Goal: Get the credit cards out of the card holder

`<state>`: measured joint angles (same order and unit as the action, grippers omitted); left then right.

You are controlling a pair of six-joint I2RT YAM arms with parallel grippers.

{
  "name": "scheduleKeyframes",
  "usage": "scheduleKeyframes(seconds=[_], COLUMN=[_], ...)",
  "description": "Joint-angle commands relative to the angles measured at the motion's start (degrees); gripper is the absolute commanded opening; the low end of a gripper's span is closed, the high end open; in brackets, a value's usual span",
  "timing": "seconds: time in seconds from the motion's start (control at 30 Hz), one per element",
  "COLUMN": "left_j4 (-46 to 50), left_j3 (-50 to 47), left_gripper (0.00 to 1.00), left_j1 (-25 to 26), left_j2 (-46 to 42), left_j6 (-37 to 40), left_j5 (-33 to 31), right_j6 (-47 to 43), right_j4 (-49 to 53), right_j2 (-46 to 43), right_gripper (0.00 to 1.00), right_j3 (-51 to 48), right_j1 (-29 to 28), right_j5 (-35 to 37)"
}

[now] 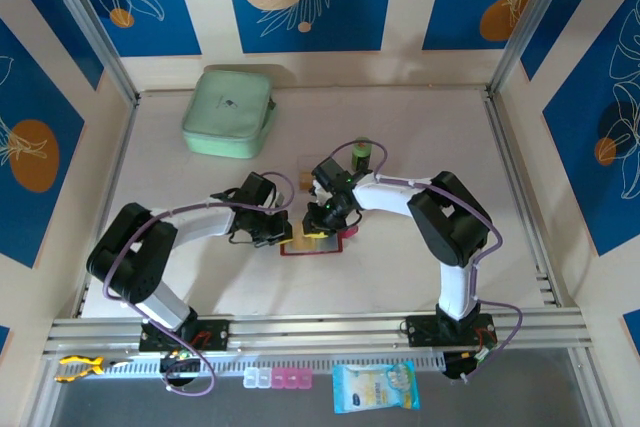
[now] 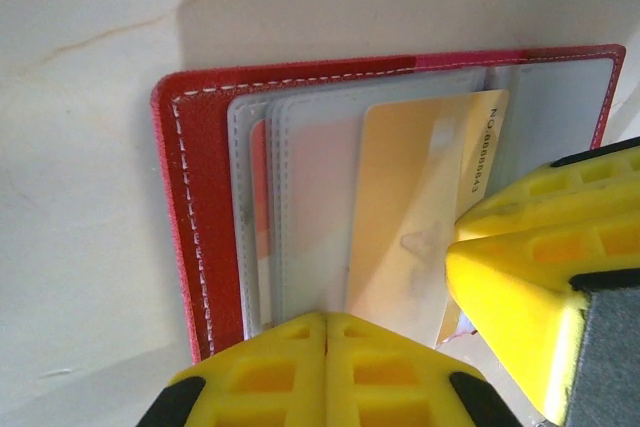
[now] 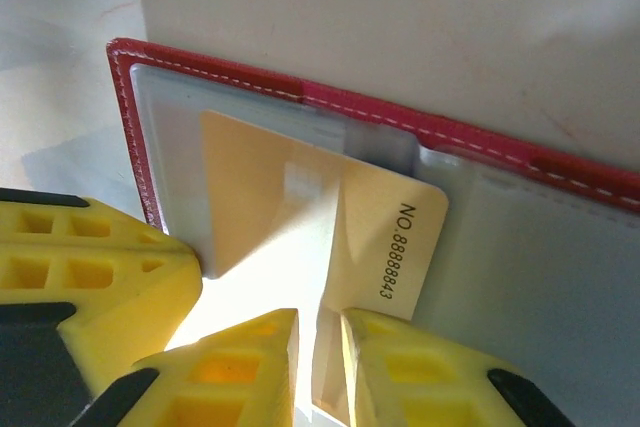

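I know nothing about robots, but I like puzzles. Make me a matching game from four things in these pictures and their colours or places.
1 card holder
2 zip case
3 credit card
4 packet

a mint green, far left
b tan, among clear sleeves
c dark red, lying open
d blue and white, by the near rail

Pairs: 1-c, 2-a, 3-b, 4-d

Mint-green zip case (image 1: 229,112) at back left, blue packet (image 1: 375,387) in front.
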<state>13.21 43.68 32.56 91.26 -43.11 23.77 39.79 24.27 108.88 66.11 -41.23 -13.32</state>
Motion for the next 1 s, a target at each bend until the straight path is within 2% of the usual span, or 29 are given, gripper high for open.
scheduleKeyframes(seconds=[0.0, 0.2, 0.43, 0.97], left_j4=[2.9, 3.2, 3.4, 3.0], left_j3=[0.9, 1.1, 3.0, 6.0], left_gripper=[0.05, 0.05, 0.05, 0.04], left_j1=[0.2, 0.3, 0.3, 1.6], left_j2=[0.6, 0.4, -0.6, 3.0], left_j6=[0.7, 0.8, 0.7, 1.0], left_j5=[-1.4, -1.4, -0.7, 0.7], right_j6=[-1.3, -2.0, -1.1, 1.0], right_j4=[3.2, 3.9, 1.2, 1.1], right_j2=[-1.5, -1.6, -3.5, -6.0], right_gripper=[0.22, 0.22, 0.22, 0.22], right_j3=[0.3, 1.3, 0.0, -3.3], right_j1=[0.0, 0.0, 0.1, 2.1], right_j5=[2.2, 2.3, -1.4, -0.1])
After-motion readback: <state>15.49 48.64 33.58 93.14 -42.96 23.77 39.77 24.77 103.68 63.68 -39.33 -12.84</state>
